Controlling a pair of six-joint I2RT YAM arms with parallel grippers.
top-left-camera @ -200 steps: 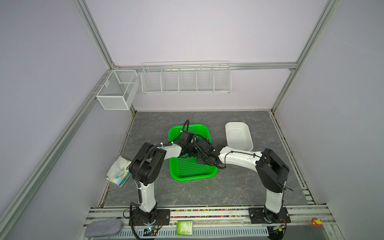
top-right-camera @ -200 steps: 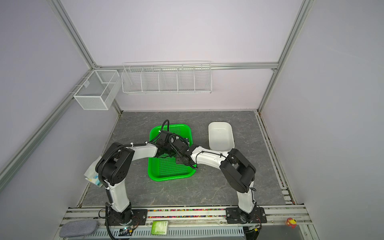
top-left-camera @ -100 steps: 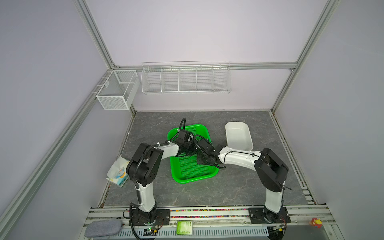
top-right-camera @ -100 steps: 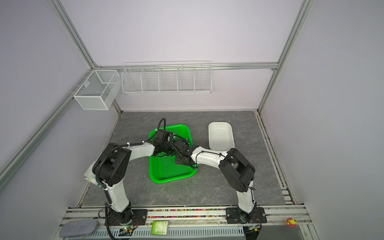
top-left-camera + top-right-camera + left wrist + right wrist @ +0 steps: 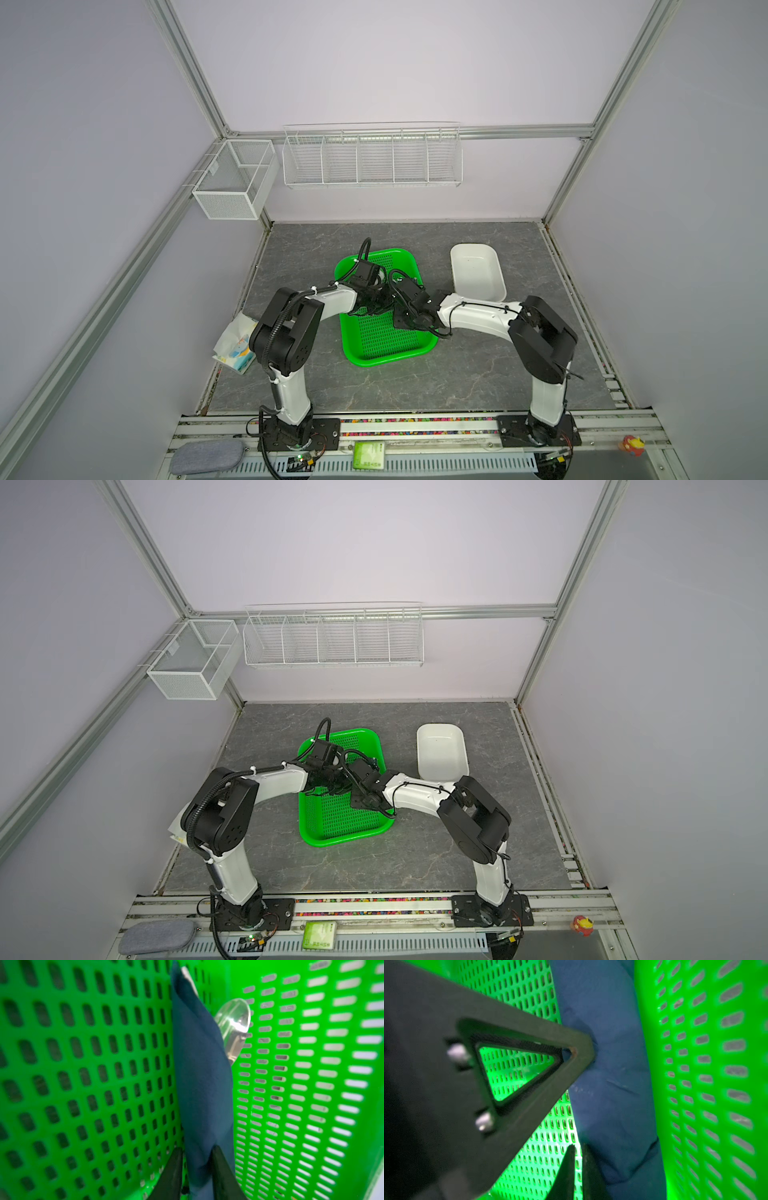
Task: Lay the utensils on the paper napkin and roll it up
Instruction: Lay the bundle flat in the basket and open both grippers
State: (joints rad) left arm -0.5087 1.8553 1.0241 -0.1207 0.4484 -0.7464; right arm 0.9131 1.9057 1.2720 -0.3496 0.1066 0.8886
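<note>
One napkin roll (image 5: 203, 1084), laid along the basket (image 5: 291, 1084) wall, is clamped around its middle by the left tool (image 5: 196, 1149); the right tool (image 5: 578, 1145) is held barely parted beside it.

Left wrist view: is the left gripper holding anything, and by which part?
The left gripper pinches the rolled paper napkin around its middle, away from the protruding spoon bowl.
</note>
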